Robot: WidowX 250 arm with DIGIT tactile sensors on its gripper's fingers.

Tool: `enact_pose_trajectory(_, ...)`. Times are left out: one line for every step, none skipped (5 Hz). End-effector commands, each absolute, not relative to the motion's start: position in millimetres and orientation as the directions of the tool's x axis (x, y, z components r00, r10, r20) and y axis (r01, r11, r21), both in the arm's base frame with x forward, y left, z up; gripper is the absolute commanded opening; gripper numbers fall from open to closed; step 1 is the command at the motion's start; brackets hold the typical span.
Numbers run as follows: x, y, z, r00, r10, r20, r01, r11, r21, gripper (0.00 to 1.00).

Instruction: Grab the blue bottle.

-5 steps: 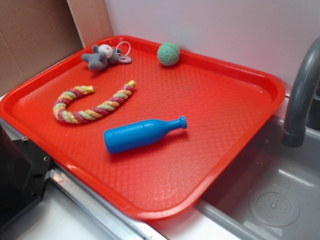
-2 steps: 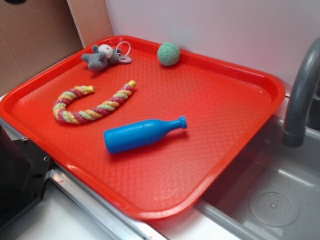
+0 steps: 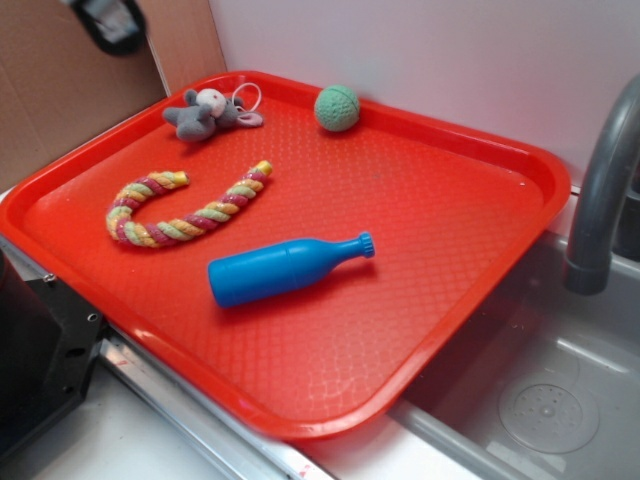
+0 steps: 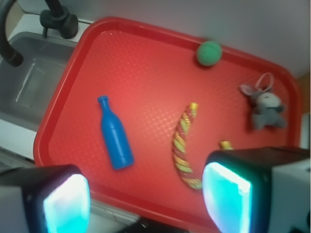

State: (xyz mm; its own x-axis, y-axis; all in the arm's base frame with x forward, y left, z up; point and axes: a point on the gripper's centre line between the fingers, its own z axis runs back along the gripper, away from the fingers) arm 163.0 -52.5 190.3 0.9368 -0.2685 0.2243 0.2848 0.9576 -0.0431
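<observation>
Red tray [image 3: 480, 250] holds blue bottle [image 3: 280, 270], rope toy [image 3: 180, 212]; end effector [image 4: 146, 199] spread wide, empty

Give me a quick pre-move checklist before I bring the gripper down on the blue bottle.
1. Blue bottle lying flat on the red tray, not touched: ok.
2. Gripper jaws apart, nothing between them: ok.
3. Gripper lined up over the bottle: not ok; in the wrist view the bottle sits above the gap, left of its middle.
4. Rope toy apart from the bottle: ok.
5. Green ball and plush toy far off, at the tray's back edge: ok.
6. Height above tray: well above the bottle.
</observation>
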Motion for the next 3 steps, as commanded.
enact_pose_trajectory(181, -84, 147, 0.934, -0.287, 0.215, 0.297, 0.955, -0.017, 1.00)
enact_pose_trajectory(186, -95, 115, 0.931, -0.327, 0.165, 0.335, 0.942, -0.023, 1.00)
enact_pose_trajectory(194, -100, 79, 0.930, -0.345, 0.124, 0.354, 0.934, -0.058, 1.00)
